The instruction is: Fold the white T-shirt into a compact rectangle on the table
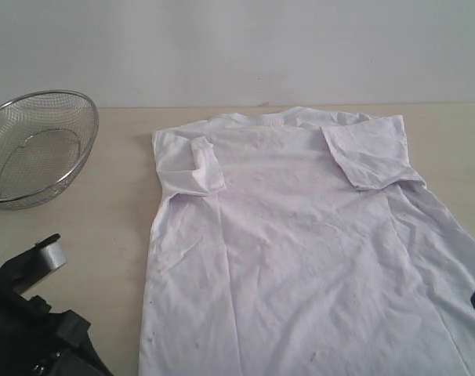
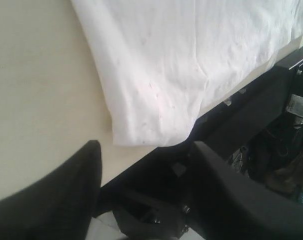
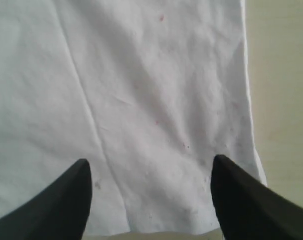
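The white short-sleeved cotton T-shirt (image 1: pixel 300 258) lies flat on the pale beige tabletop (image 1: pixel 120 235). Its collar is far, its hem reaches the near edge, its long axis runs front to back, and both sleeves are folded inward. The left gripper (image 2: pixel 146 200) hangs wide and empty beside the hem corner. The right gripper (image 3: pixel 151 200), jaws spread and empty, is over the hem. Bare table runs left to a silver wire-mesh bowl (image 1: pixel 38 149).

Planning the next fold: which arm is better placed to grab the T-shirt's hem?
Right, probably: the right pincer, open, hangs over the white T-shirt at its hem. The left pincer, also open, sits short of the corner, at the table edge.
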### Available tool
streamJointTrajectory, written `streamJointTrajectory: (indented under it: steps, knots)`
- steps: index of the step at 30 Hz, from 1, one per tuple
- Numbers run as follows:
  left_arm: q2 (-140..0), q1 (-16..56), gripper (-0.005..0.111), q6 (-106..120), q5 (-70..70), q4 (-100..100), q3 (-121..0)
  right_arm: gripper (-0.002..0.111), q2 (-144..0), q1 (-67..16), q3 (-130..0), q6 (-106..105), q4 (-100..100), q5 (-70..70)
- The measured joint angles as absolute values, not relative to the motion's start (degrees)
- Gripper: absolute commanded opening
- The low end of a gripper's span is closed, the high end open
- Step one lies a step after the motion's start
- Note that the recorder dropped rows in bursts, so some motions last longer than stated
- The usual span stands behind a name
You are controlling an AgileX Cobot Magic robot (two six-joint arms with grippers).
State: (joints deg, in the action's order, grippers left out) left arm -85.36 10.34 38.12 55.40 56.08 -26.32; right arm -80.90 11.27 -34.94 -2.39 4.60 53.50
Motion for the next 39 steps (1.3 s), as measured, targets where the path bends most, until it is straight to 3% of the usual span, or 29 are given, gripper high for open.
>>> streamJointTrajectory:
  steps: [12,34,39]
  knots:
    - [-89.5,15.9,0.051,38.6,48.7,58.2,-26.2,0.061,-80.9,11.3,-34.9,4.4,-6.1,53.1]
    - [-99.6,16.4,0.051,49.7,47.3,70.3,-26.1,0.061,-85.2,11.3,-34.8,7.7,-9.8,51.9]
    - [-103.6,20.2,0.051,51.0,48.6,71.1,-26.1,0.061,-85.2,17.2,-34.8,8.3,-7.8,52.4]
